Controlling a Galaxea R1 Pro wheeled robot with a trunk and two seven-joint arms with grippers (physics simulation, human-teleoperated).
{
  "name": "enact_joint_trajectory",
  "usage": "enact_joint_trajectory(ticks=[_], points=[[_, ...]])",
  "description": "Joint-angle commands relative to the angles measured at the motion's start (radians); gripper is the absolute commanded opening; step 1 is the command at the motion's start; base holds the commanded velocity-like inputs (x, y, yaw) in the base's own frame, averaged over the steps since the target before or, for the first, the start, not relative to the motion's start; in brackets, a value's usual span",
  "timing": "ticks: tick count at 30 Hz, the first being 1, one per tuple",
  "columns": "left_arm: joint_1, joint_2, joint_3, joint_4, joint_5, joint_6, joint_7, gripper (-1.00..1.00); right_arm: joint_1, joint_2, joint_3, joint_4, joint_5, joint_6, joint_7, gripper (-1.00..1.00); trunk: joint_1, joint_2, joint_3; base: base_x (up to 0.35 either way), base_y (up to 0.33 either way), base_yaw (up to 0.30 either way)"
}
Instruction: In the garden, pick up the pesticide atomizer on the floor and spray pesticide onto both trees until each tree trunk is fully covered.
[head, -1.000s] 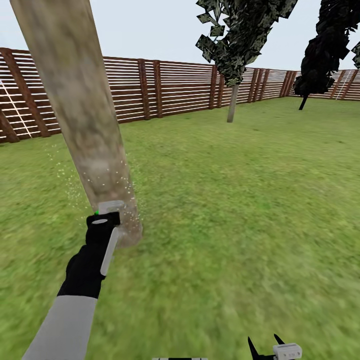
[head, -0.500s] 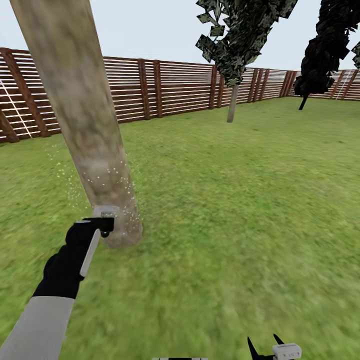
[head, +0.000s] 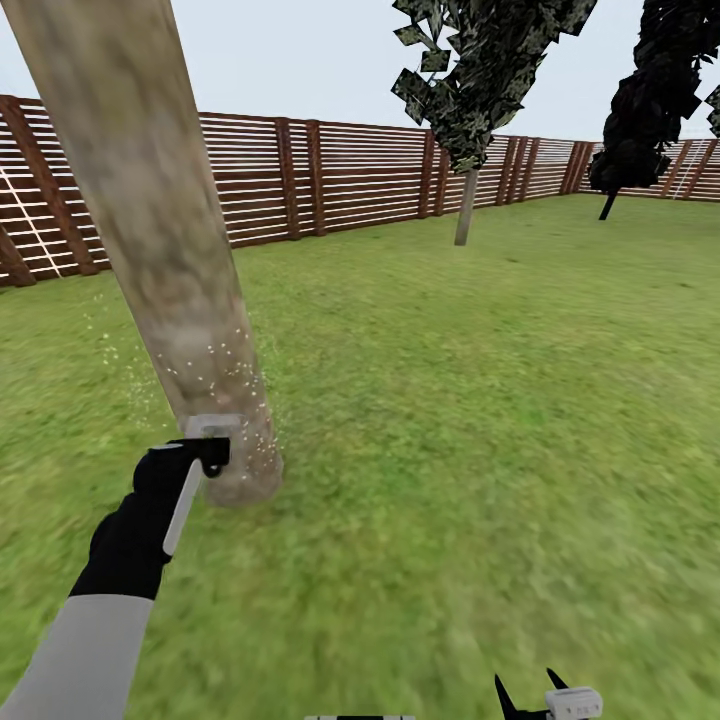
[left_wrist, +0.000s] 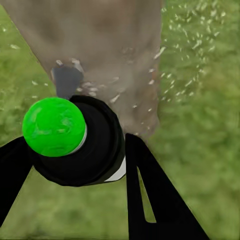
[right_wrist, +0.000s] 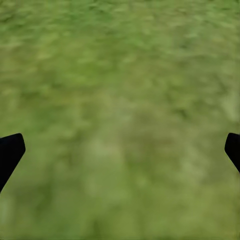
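Note:
In the left wrist view the pesticide atomizer (left_wrist: 75, 145), a black body with a round green cap (left_wrist: 54, 126), sits between the black fingers of my left gripper (left_wrist: 80, 162), which is shut on it. It faces the thick pale mottled tree trunk (left_wrist: 105, 45) at close range, and pale spray specks float around the bark. In the head view my left gripper (head: 205, 448) is right against the base of that trunk (head: 170, 260). The second tree (head: 466, 205) stands far back by the fence. My right gripper (head: 530, 700) hangs low over the grass floor (right_wrist: 120, 90), open and empty.
A brown slatted fence (head: 340, 175) runs along the back of the lawn. A thin dark-trunked tree (head: 640, 110) stands at the far right. Open grass (head: 480, 400) stretches between the near trunk and the far tree.
My left arm dropped and pulled left, bringing the atomizer lower on the trunk's base. More pale specks show on the lower bark. The view has shifted slightly.

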Motion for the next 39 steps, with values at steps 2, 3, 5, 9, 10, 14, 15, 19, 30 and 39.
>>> enact_joint_trajectory(ticks=[2, 3, 5, 9, 10, 14, 15, 19, 30, 39], points=[[0.001, 0.015, 0.052, 0.004, 0.005, -0.007, -0.004, -1.0, 0.0, 0.0, 0.0, 0.0, 0.0, 0.0, 0.0, 1.0, 0.0, 0.0, 0.0, 0.0, 0.0, 0.0], [0.002, 0.03, 0.057, 0.013, 0.007, -0.008, -0.004, -1.0, 0.0, 0.0, 0.0, 0.0, 0.0, 0.0, 0.0, 1.0, 0.0, 0.0, 0.0, 0.0, 0.0, 0.0], [0.002, 0.055, 0.06, 0.059, 0.012, -0.008, -0.006, -1.0, 0.0, 0.0, 0.0, 0.0, 0.0, 0.0, 0.0, 1.0, 0.0, 0.0, 0.0, 0.0, 0.0, 0.0], [0.001, 0.073, 0.056, 0.124, 0.007, -0.058, -0.094, -1.0, 0.001, 0.0, 0.0, 0.0, 0.0, 0.0, 0.0, 1.0, 0.0, 0.0, 0.0, 0.0, 0.0, 0.0], [0.0, 0.074, 0.058, 0.162, 0.003, -0.07, -0.1, -1.0, 0.0, 0.0, 0.0, 0.0, 0.0, 0.0, 0.0, 1.0, 0.0, 0.0, 0.0, 0.0, 0.0, 0.0], [-0.036, 0.12, 0.06, 0.204, 0.006, -0.071, -0.105, -1.0, 0.0, 0.0, 0.0, 0.0, 0.0, 0.0, 0.0, 1.0, 0.0, 0.0, 0.0, 0.0, 0.0, 0.0], [-0.054, 0.134, 0.061, 0.202, 0.006, -0.068, -0.105, -1.0, 0.0, 0.0, 0.0, 0.0, 0.0, 0.0, 0.0, 1.0, 0.0, 0.0, 0.0, 0.0, 0.0, 0.0], [-0.079, 0.204, 0.08, 0.216, 0.008, -0.066, -0.106, -1.0, 0.0, 0.0, 0.0, 0.0, 0.0, 0.0, 0.0, 1.0, 0.0, 0.0, 0.0, 0.0, 0.0, 0.0], [-0.071, 0.224, 0.096, 0.312, 0.01, -0.084, -0.107, -1.0, 0.0, 0.0, 0.0, 0.0, 0.0, 0.0, 0.0, 1.0, 0.0, 0.0, 0.0, 0.0, 0.0, 0.0], [-0.071, 0.222, 0.087, 0.312, 0.012, -0.085, -0.107, -1.0, 0.0, 0.0, 0.0, 0.0, 0.0, 0.0, 0.0, 1.0, 0.0, 0.0, 0.0, 0.028, 0.129, 0.0]])
